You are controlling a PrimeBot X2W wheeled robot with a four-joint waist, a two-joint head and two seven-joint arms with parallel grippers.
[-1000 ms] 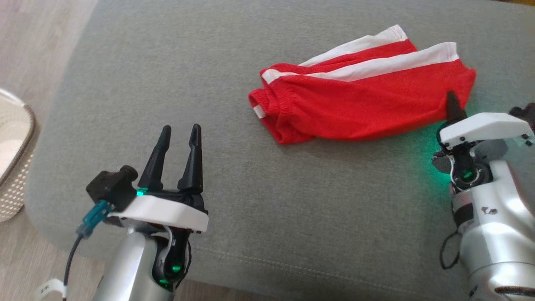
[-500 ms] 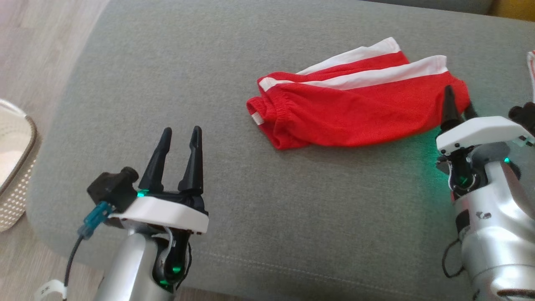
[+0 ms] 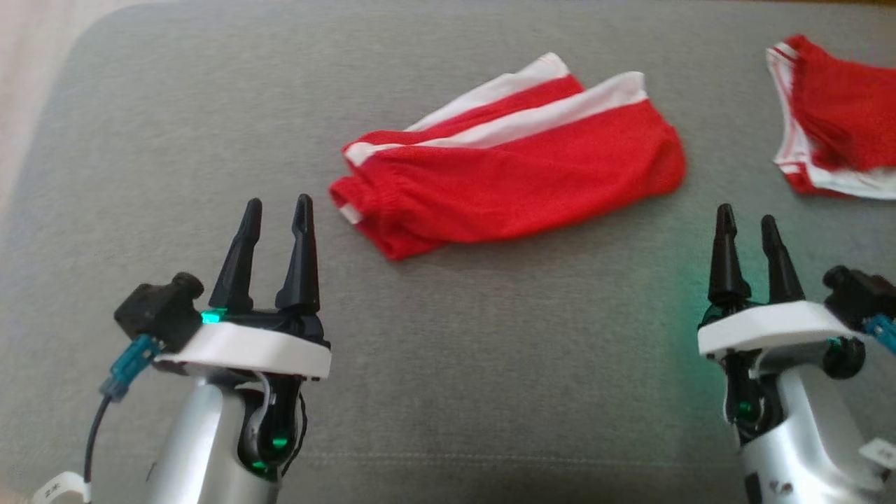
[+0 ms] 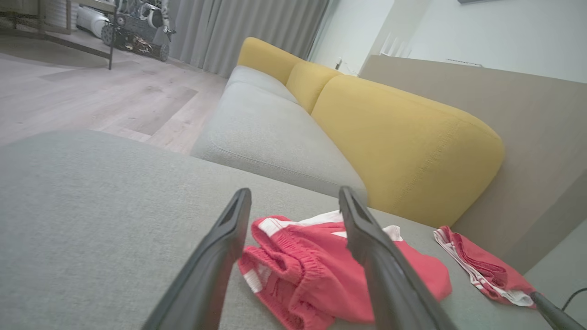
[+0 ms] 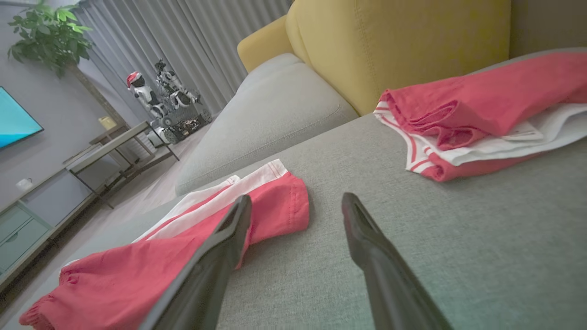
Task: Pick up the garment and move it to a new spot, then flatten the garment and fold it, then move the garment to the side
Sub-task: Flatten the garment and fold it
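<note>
Red shorts (image 3: pixel 511 175) lie loosely folded on the grey sofa cushion (image 3: pixel 490 364), ahead of and between the left gripper (image 3: pixel 278 203) and right gripper (image 3: pixel 746 214). Both have jaws apart, holding nothing. My worry: a pinch might catch only the top layer, so the fold drops open. The other red garment (image 3: pixel 840 112) is nearby on the right, easy to snag by mistake.

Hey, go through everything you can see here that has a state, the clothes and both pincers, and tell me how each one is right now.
red shorts: folded over, lying loose on the grey cushion, held by nothing.
second red garment: rumpled, lying on the cushion, untouched.
left pincer: open, empty.
right pincer: open, empty, apart from the shorts.
</note>
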